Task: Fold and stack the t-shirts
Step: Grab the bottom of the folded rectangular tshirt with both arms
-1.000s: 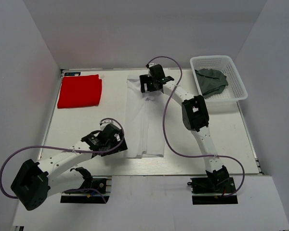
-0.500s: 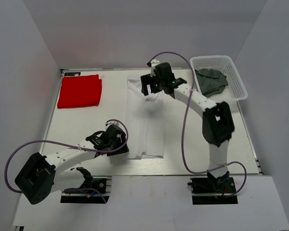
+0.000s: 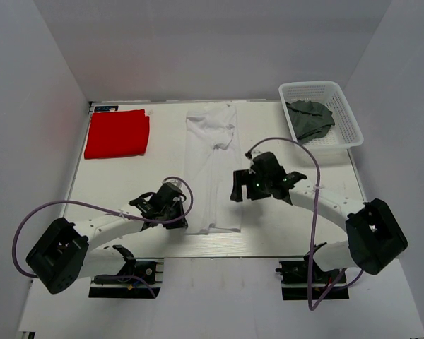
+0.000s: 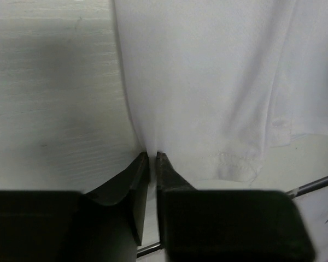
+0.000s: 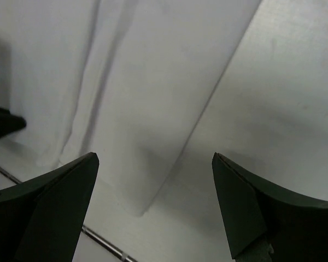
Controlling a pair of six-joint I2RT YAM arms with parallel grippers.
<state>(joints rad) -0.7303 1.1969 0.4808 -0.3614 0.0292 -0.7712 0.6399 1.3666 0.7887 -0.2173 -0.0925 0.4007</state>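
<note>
Since a second ago my right gripper [image 3: 242, 191] has left the far collar end of the white t-shirt [image 3: 212, 162], where it sat close to the basket [image 3: 348, 120]. It now hangs over the shirt's right edge, well nearer me than the basket and to its left. Its arm has folded down low on that side. The jaws stand as wide as before and hold nothing; the wrist view shows only the cloth's straight edge running between the two fingers.

My left gripper [image 4: 152, 155] has slid in to the shirt's near left corner, the corner farthest from the basket. A second ago its jaws were spread wide. Now they are almost together, and the shirt's left edge runs down into the thin slit between them, so it is pinching the cloth there.

The white t-shirt lies flat on the table [image 3: 127, 176], just left of the basket. It is a long narrow strip, already folded lengthwise, running from the far edge toward me. With the right gripper gone, its collar end shows rumpled; the near hem is smooth, with stitching visible in the left wrist view. The red t-shirt [image 3: 116, 133] sits folded square, well apart from the basket at the far left. The grey-green t-shirt [image 3: 309, 120] is crumpled inside the basket.
</note>
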